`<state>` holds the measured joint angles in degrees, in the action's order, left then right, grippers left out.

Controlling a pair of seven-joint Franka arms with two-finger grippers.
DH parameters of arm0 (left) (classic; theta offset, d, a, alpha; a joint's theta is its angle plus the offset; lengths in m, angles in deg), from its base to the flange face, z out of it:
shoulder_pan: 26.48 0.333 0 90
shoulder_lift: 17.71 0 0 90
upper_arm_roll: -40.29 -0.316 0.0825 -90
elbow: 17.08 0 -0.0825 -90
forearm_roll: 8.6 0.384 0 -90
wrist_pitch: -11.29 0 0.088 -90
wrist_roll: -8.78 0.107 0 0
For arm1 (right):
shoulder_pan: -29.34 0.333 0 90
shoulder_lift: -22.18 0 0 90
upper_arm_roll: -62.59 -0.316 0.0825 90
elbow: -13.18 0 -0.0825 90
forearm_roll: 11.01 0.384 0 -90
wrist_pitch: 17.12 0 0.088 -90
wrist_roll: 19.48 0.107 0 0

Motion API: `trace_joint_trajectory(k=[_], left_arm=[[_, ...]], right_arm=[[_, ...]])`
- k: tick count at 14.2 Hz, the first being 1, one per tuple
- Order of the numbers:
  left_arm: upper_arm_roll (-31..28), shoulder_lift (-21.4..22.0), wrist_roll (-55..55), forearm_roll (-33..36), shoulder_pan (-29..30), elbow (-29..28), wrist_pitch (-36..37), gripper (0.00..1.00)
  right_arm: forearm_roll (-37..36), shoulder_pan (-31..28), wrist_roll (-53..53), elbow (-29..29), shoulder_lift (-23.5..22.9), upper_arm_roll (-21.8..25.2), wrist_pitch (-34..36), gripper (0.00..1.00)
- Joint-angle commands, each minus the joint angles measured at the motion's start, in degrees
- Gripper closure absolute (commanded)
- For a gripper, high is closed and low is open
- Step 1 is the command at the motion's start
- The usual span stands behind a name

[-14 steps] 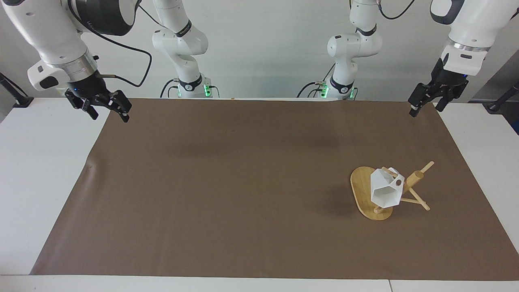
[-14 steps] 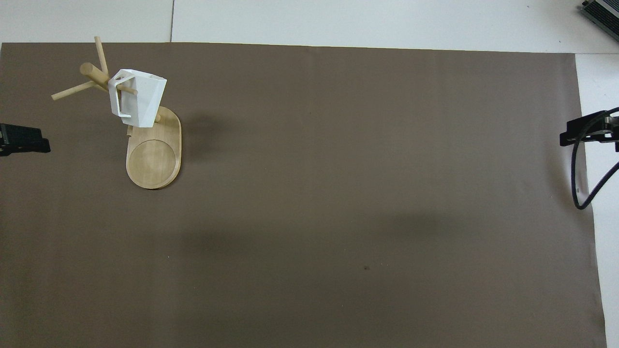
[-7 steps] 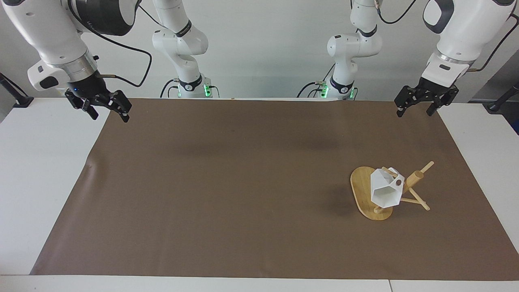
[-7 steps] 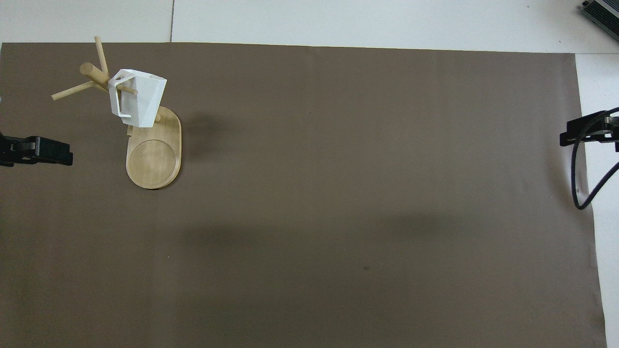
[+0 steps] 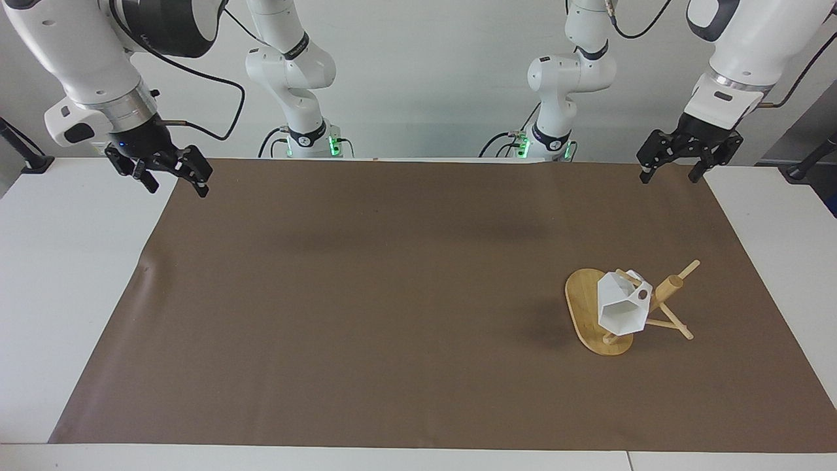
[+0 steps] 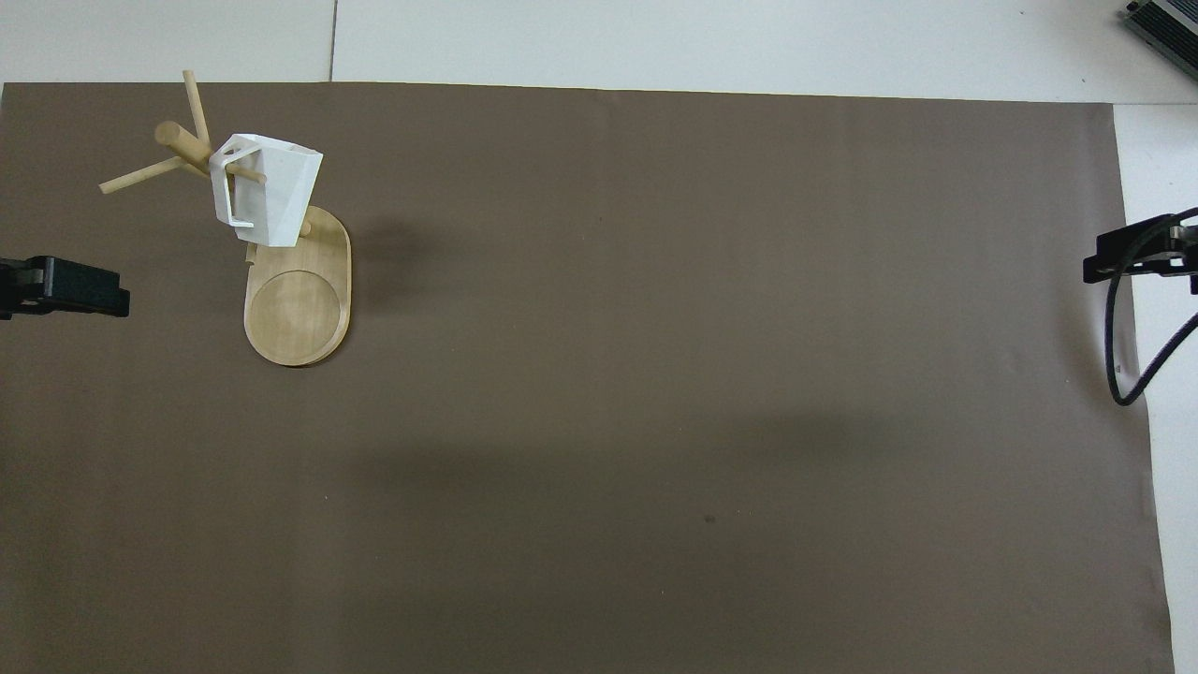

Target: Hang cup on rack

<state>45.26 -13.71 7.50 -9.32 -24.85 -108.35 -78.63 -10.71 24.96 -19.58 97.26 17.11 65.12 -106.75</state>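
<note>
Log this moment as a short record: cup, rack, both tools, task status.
cup: white faceted cup, hanging by its handle on a peg, tilted, over the base
rack: bamboo rack, standing on the brown mat toward the left arm's end
left tool: left tool open, empty, raised over the mat's left side, clear of the rack
right tool: right tool open, empty, waiting over the mat's side at the right arm's end
task status: cup appears hung; nothing held

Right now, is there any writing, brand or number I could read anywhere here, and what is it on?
None can be read.
White cup: blank.
Bamboo rack: unmarked.
Brown mat: plain.
The robot arms show no writing that can be read.
</note>
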Motion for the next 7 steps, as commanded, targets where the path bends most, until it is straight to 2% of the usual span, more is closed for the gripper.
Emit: trace_joint_trajectory(k=[1, 7], left_arm=[[-0.31, -0.58, 0.49, -0.59, -0.75, 2.68, 2.48, 0.0], [-0.31, -0.05, 0.49, -0.77, -0.48, 1.35, 0.98, 0.0]], right_arm=[[0.84, -0.1, -1.13, 1.0, 0.85, 0.11, 0.07, 0.0], [0.75, -0.1, -1.13, 1.0, 0.85, 0.19, 0.07, 0.0]])
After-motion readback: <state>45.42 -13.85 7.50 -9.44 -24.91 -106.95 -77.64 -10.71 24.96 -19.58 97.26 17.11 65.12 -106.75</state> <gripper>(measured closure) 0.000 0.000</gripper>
